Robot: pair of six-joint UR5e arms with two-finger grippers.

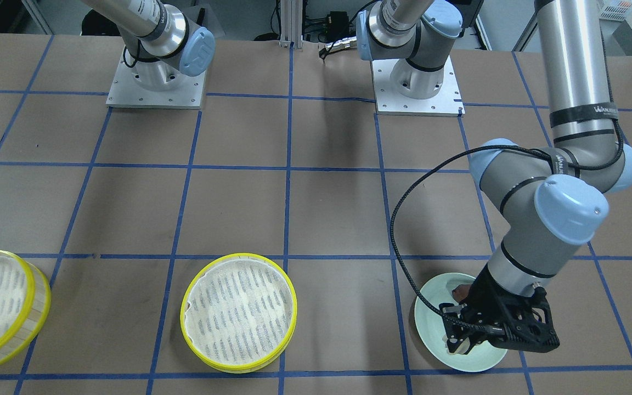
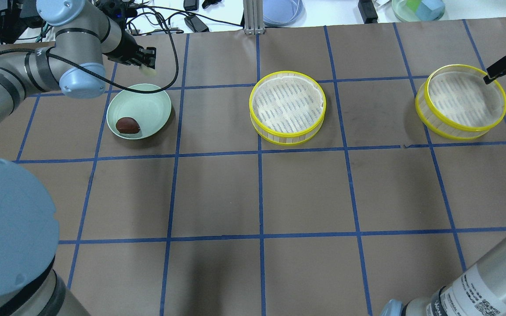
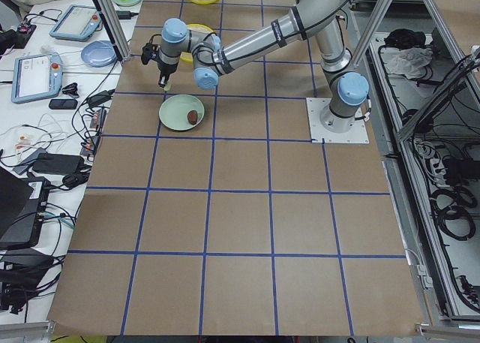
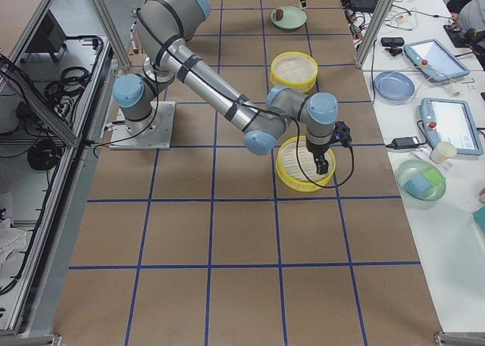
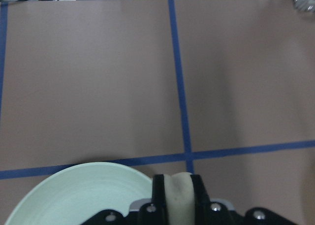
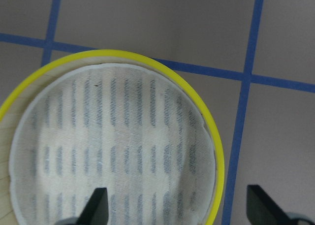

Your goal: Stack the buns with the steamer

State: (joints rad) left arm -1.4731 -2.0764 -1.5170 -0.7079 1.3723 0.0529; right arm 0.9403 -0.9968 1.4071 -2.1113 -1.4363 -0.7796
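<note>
My left gripper (image 2: pixel 146 62) is shut on the cream-white bun (image 5: pixel 178 195) and holds it well above the far edge of the pale green plate (image 2: pixel 153 102). The bun also shows in the front view (image 1: pixel 455 345). The dark reddish-brown bun (image 2: pixel 128 125) lies on the plate. One steamer tray (image 2: pixel 288 136) stands empty mid-table. The other steamer tray (image 2: pixel 457 130) stands at the right. My right gripper (image 6: pixel 179 208) is open above that tray, its fingers (image 6: pixel 98 208) on either side of the yellow rim (image 6: pixel 214 161).
The plate rim shows in the left wrist view (image 5: pixel 78 180). A blue dish (image 2: pixel 281 6), a bowl with blocks (image 2: pixel 417 6) and cables lie beyond the table's far edge. The left arm's cable (image 1: pixel 404 219) loops over the table beside the plate.
</note>
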